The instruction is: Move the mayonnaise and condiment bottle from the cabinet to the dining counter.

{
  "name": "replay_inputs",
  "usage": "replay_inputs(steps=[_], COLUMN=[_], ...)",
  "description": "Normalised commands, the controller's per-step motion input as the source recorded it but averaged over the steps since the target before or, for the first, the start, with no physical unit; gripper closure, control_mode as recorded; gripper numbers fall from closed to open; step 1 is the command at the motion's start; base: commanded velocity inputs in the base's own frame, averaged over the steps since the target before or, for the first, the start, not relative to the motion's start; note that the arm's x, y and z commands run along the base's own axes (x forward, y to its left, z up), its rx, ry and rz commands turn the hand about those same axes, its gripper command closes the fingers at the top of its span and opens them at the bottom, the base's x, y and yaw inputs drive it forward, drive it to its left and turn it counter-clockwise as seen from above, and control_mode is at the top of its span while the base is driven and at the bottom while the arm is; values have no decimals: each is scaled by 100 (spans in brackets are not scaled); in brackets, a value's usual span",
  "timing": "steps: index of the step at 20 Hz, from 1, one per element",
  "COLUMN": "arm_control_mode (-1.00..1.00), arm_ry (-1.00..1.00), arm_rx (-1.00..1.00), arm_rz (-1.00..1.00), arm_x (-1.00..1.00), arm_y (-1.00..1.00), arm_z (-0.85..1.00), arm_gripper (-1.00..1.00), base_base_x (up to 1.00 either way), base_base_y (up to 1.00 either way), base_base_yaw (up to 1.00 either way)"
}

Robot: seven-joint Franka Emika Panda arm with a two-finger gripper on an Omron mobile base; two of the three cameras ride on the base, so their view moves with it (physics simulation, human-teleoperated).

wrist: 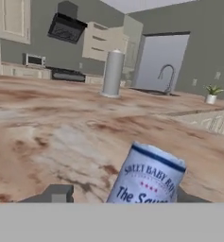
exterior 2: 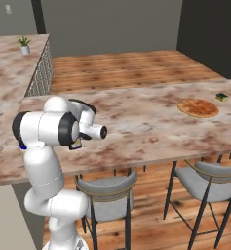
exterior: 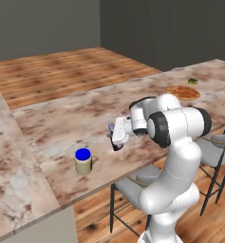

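Mayonnaise [exterior: 83, 161] upright on the dining counter [exterior: 61, 123], lower left of the left base view, near the front edge, blue lid up. Pincer [exterior: 117, 142] just right of it at centre frame, low over the marbled top, apart from the jar. Condiment bottle [wrist: 149, 175] between the fingers [wrist: 57, 194] at the bottom centre of the hand view, white label with dark lettering and a blue-grey band at its top, tilted to the right. Pincer narrowed around that bottle, one dark fingertip showing at lower left and another edge at lower right. Whether the bottle's base touches the counter: cannot tell. Pizza [exterior 2: 198, 108] and small sponge [exterior 2: 222, 97] at the right of the right base view. Grey stools [exterior 2: 107, 193] under the counter's edge.
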Motion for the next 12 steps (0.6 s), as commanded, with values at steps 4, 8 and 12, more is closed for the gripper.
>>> replay_inputs(steps=[4, 8, 12], arm_control_mode=[-100, -100, -100], arm_ry=[-24, -16, -15], arm_rx=[0, 0, 1], arm_rz=[12, 8, 6], arm_x=[-14, 0, 0], arm_y=[-14, -20, -37], arm_z=[-37, -49, -37], arm_gripper=[100, 100, 100], base_base_x=[0, 0, 0], base_base_y=[0, 0, 0], base_base_yaw=[0, 0, 0])
